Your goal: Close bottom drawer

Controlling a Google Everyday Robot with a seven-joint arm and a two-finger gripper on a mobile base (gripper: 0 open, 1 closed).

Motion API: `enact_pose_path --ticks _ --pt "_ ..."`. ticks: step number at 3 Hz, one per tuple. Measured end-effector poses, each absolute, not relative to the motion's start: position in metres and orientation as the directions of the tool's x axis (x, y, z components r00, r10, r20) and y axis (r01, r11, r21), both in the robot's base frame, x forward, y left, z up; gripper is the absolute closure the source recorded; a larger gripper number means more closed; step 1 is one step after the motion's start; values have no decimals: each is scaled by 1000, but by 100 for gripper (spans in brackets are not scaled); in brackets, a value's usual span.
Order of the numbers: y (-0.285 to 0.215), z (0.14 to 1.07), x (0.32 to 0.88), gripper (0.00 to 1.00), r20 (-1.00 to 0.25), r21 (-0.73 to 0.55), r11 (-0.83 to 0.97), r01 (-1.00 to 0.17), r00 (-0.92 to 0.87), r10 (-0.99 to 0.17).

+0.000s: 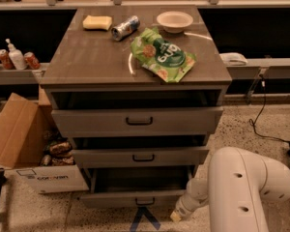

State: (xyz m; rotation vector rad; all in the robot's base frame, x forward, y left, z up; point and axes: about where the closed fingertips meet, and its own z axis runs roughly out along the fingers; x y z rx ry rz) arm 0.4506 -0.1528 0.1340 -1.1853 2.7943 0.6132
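Note:
The bottom drawer (pixel 113 198) is the lowest of three grey wood-grain drawers. It stands partly open, showing its grey box interior (pixel 140 180), and has a small dark bar handle (pixel 145 202) on its shallow front. My gripper (pixel 144 220) is at the bottom edge of the camera view, to the right of and just below that handle. My white arm (pixel 241 192) fills the lower right. The middle drawer (pixel 140 156) and the top drawer (pixel 137 121) also stand a little open.
On the cabinet top (pixel 92 57) lie a green snack bag (pixel 163 54), a can (pixel 125 27), a yellow sponge (pixel 97 22) and a white bowl (pixel 174 21). A cardboard box (pixel 24 149) stands on the floor at the left. A cable (pixel 261 115) runs at the right.

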Motion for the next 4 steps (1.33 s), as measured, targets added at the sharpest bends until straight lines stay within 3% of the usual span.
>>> enact_pose_path --ticks 2,4 --pt "-147 147 518 100 -424 223 548 -806 -586 -690" --pt "-139 149 524 100 -456 203 515 -833 -546 -703"
